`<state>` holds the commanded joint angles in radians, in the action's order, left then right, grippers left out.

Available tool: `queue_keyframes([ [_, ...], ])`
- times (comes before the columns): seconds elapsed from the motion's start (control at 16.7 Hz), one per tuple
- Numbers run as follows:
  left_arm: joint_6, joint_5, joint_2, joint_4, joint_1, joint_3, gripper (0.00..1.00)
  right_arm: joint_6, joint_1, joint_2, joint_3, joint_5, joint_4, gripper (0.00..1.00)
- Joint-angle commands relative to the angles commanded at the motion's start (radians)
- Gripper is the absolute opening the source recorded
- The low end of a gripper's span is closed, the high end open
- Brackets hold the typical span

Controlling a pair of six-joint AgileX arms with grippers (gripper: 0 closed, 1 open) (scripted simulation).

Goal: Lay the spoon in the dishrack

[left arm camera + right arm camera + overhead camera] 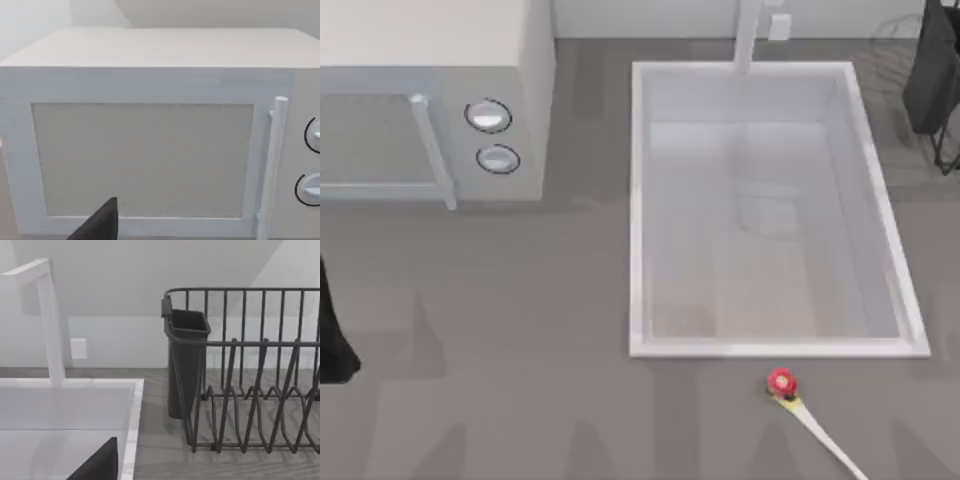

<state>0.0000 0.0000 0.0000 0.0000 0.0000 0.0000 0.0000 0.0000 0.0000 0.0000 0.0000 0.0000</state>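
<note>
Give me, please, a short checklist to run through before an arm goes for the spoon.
1. Spoon lies free on the counter, just below the sink basin in the top view: ok.
2. Whole spoon in sight: not ok, its bowl end runs off the picture's bottom edge.
3. Dishrack free to receive it: ok, nothing between the wires seen.
4. Utensil cup on the rack's end empty: cannot tell.
5. Spoon gripped: not ok, no gripper near it.

Spoon (812,419) before sink (640,200), dishrack (932,80) perhaps far-right.
</note>
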Motion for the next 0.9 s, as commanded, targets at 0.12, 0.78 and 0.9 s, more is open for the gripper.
queue_keyframes([
  [0.12, 0.000, 0.000, 0.000, 0.000, 0.000, 0.000, 1.00, 0.000, 0.001, 0.001, 0.001, 0.000, -0.001, 1.00],
  [0.78, 0.000, 0.000, 0.000, 0.000, 0.000, 0.000, 1.00, 0.046, 0.313, 0.679, 0.464, -0.003, -0.464, 1.00],
  [0.9, 0.000, 0.000, 0.000, 0.000, 0.000, 0.000, 1.00, 0.060, 0.393, 0.883, 0.582, -0.006, -0.587, 1.00],
])
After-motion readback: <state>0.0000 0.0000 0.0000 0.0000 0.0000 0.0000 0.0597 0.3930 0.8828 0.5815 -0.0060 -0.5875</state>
